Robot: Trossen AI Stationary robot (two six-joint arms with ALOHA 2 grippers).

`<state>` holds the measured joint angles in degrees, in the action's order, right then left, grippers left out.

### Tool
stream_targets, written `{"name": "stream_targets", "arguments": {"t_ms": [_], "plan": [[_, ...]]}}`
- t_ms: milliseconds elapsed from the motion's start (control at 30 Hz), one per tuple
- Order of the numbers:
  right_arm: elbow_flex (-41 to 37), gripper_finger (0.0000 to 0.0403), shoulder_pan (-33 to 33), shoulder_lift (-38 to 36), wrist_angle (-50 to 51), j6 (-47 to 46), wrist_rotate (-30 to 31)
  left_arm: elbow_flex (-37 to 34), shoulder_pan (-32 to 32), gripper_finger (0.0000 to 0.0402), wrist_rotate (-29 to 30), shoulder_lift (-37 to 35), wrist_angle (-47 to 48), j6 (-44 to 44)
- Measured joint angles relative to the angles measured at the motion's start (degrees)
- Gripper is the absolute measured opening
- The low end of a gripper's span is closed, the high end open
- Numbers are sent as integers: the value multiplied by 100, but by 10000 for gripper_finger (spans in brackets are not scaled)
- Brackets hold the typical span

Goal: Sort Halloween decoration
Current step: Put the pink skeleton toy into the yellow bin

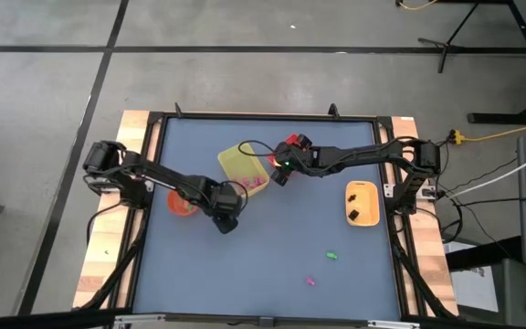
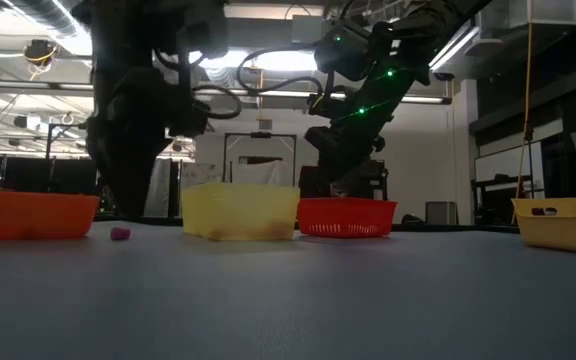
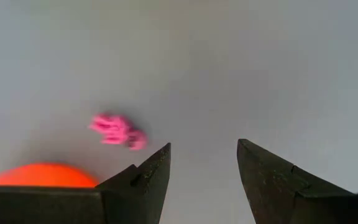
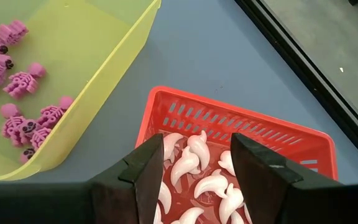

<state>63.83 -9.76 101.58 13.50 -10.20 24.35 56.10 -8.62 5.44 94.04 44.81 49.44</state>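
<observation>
Your blue-grey table (image 1: pixel 272 247) sits on grey concrete floor. The left gripper (image 3: pixel 204 155), open and empty, hangs beside a pink trinket (image 3: pixel 117 132) at frame centre-left; the right gripper (image 4: pixel 194 149), open and empty, hangs over the red bin (image 4: pixel 278 134) of white trinkets (image 4: pixel 191 165).

Left arm reaching in from 9 o'clock, elbow bent, left hand (image 1: pixel 227 219) low near centre, fingers (image 3: pixel 143 180) parted with nothing between. Right arm stretched in from 3 o'clock toward 12 o'clock of centre, right hand (image 1: pixel 281 170) pointing down, fingers (image 4: pixel 143 174) spread, empty.
</observation>
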Motion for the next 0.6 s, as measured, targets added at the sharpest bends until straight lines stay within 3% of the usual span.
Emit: {"name": "stream_targets", "arguments": {"t_ms": [233, 600], "plan": [[0, 186, 0, 0, 2, 0, 0, 169, 235, 169, 624, 19, 685, -255], [0, 186, 0, 0, 4, 0, -1, -210, 625, 169, 561, 21, 360, -255]]}}
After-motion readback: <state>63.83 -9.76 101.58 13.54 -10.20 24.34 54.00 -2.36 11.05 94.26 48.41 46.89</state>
